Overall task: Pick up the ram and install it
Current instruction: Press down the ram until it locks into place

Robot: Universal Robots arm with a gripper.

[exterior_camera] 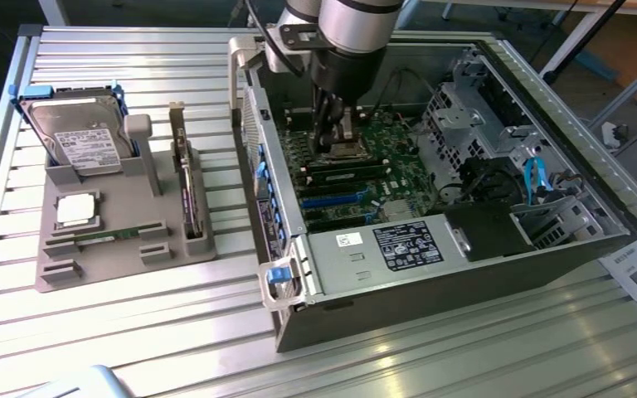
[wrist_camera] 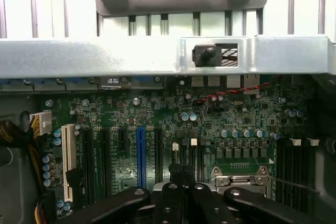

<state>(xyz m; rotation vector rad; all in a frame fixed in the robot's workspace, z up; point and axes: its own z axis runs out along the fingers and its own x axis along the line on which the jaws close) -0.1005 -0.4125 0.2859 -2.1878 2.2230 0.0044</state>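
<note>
**Inside the case, gripper shut and empty**

In the open computer case point(exterior_camera: 540, 249), your gripper point(exterior_camera: 335, 143) hangs over the motherboard point(exterior_camera: 391, 178), fingers point(wrist_camera: 173, 198) pressed together with nothing between them. The ram point(exterior_camera: 192, 203) stands on its long edge in the grey holder point(exterior_camera: 119, 265) beside the case, its length running left-to-right in the exterior view.

No legible text on the power supply label point(exterior_camera: 410, 246).
</note>
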